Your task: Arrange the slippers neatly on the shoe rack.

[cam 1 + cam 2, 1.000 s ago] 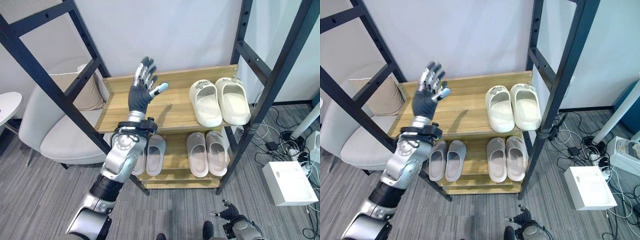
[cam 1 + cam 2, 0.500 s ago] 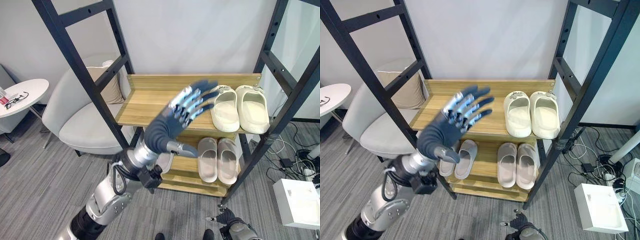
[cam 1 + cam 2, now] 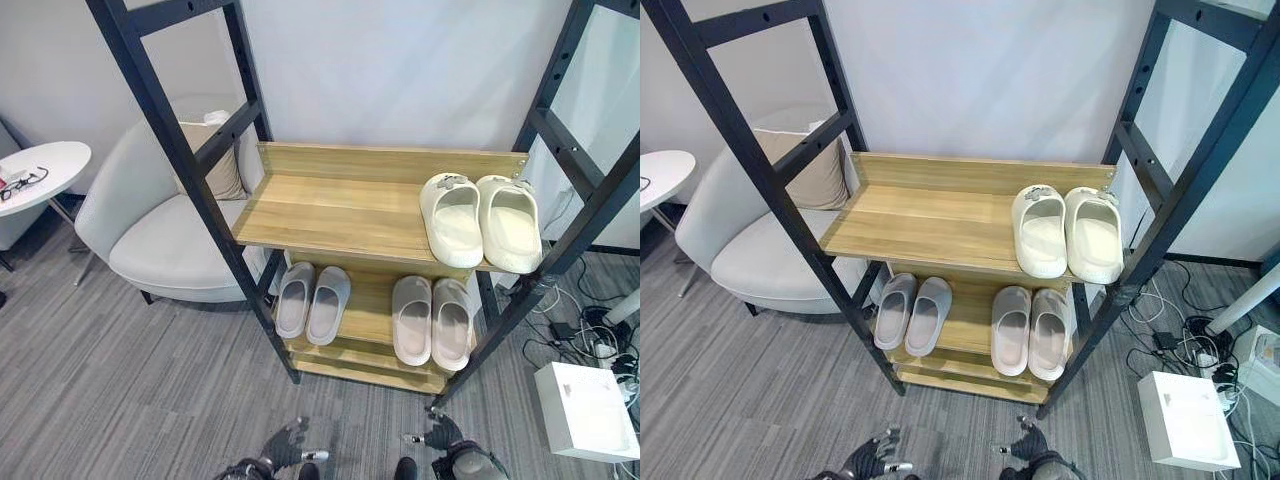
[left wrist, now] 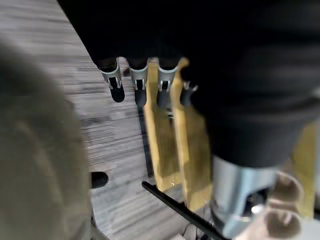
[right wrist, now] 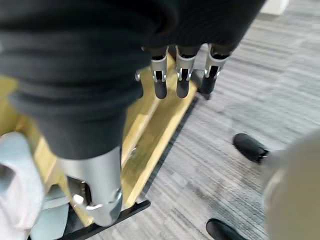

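Note:
A wooden shoe rack [image 3: 330, 205] stands between black frame posts. A cream pair of slippers [image 3: 480, 220] sits side by side at the right end of its top shelf. On the lower shelf a grey pair [image 3: 312, 300] lies at the left and a pale pair [image 3: 432, 320] at the right. My left hand [image 3: 285, 448] hangs low over the floor in front of the rack, fingers [image 4: 117, 86] relaxed and empty. My right hand [image 3: 440, 438] hangs beside it, fingers [image 5: 180, 75] loose, holding nothing.
A white armchair [image 3: 165, 250] with a tan cushion [image 3: 215, 160] stands left of the rack, and a round white side table [image 3: 40, 170] further left. A white box [image 3: 585, 410] and cables [image 3: 600, 345] lie on the floor at the right.
My left arm has dropped from in front of the top shelf down to the floor level at the bottom edge. The view has shifted as well. The slippers have not moved.

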`<state>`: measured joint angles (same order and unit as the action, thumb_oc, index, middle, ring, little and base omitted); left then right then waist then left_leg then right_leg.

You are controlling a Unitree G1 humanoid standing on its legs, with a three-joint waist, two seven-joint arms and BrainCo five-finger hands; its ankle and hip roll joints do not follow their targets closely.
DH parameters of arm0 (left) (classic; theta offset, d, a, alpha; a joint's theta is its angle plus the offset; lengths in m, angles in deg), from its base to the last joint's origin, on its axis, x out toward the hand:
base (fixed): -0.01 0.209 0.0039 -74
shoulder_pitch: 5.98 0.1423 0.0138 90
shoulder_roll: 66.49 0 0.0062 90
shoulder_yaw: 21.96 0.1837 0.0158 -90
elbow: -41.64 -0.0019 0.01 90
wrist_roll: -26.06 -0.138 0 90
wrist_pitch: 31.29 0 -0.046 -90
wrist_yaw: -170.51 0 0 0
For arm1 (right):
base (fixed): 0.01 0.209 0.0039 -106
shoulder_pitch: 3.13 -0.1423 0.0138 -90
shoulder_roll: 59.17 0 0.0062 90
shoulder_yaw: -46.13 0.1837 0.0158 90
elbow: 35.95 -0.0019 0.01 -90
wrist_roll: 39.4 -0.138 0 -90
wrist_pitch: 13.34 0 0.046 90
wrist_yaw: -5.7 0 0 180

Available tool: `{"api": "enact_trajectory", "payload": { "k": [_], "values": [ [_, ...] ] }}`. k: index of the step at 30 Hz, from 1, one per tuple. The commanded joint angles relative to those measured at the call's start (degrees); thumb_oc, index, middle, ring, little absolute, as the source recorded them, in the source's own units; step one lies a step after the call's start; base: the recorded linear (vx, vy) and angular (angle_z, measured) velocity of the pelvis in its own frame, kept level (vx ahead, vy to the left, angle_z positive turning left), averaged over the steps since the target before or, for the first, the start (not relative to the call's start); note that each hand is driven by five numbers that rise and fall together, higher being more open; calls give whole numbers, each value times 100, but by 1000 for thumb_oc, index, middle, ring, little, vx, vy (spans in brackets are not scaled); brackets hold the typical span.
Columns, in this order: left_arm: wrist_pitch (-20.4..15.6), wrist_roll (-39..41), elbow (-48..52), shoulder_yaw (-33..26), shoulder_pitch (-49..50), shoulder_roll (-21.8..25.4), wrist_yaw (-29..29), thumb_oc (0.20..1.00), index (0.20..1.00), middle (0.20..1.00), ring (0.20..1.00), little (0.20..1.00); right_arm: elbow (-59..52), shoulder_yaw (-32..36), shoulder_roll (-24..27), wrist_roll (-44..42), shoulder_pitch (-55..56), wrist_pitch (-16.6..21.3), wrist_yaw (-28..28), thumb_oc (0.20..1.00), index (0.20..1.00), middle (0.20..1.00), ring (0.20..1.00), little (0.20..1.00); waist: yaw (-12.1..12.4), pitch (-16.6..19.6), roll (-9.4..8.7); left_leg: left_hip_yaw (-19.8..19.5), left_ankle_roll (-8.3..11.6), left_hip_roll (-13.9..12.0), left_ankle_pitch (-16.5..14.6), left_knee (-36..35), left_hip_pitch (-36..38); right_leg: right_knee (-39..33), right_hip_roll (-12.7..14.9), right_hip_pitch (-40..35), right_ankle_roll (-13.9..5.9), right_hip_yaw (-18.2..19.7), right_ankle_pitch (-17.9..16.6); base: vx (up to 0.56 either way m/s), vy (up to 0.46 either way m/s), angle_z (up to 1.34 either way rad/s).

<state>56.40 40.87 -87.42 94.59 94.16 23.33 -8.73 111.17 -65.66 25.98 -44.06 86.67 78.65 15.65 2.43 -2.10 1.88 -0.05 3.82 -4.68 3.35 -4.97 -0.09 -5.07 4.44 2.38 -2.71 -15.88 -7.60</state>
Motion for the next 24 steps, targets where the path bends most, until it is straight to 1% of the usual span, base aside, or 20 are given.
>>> {"api": "enact_trajectory", "payload": {
  "k": [1,3,4,7,10,11,17,20,24],
  "values": [
    [-284,-112,-312,-375,-693,-58,325,1000,1000,1000,1000,1000,-74,28,-5,-171,-386,126,119,1000,1000,1000,1000,1000,43,-161,-195,-118,-130,261,-172,-3,33,7,129,-419,-384,-65,615,0,0,0],
    [-261,-198,-794,-612,-759,-188,466,1000,1000,1000,1000,1000,-12,90,-14,-199,-399,128,126,1000,1000,1000,1000,1000,50,-157,-201,-116,-131,266,-172,-3,37,7,131,-423,-381,-69,615,0,0,0],
    [-233,-213,-1327,-821,-825,-315,555,1000,1000,1000,1000,1000,72,135,-38,-239,-412,129,130,1000,1000,1000,1000,1000,56,-140,-207,-108,-133,270,-173,-3,47,7,132,-432,-379,-73,621,0,0,0],
    [-170,-275,-2062,-1101,-971,-486,632,1000,1000,1000,1000,1000,233,173,-76,-266,-460,135,112,1000,1000,1000,1000,1000,57,-128,-213,-98,-132,266,-181,-3,65,7,128,-451,-371,-60,638,0,0,0],
    [-128,-254,-2578,-1339,-1087,-601,658,1000,1000,1000,1000,1000,385,203,-127,-294,-518,149,108,1000,1000,1000,1000,1000,52,-106,-234,-86,-130,262,-194,-3,92,7,119,-480,-363,-52,658,0,0,0],
    [-106,-193,-2786,-1521,-1135,-622,705,1000,1000,1000,1000,1000,417,226,-137,-310,-550,154,106,1000,1000,1000,1000,1000,54,-102,-242,-79,-126,256,-194,-3,98,7,121,-485,-359,-49,665,0,0,0],
    [-98,-94,-3149,-1861,-1224,-640,786,1000,1000,1000,1000,1000,560,284,-144,-362,-633,159,100,1000,1000,1000,1000,1000,43,-69,-263,-38,-116,244,-215,-3,141,7,112,-512,-345,-21,684,0,0,0],
    [-133,-42,-3171,-1919,-1261,-626,812,1000,1000,1000,1000,1000,628,299,-158,-370,-642,164,100,1000,1000,1000,1000,1000,38,-52,-268,-21,-111,240,-220,-3,157,7,105,-520,-345,-17,691,0,0,0],
    [-182,-19,-3047,-1852,-1312,-612,838,1000,1000,1000,1000,1000,667,299,-147,-362,-646,162,109,1000,1000,1000,1000,1000,19,-52,-258,-10,-109,233,-219,-3,165,7,112,-523,-348,-5,682,0,-1,-2]
  ]
}}
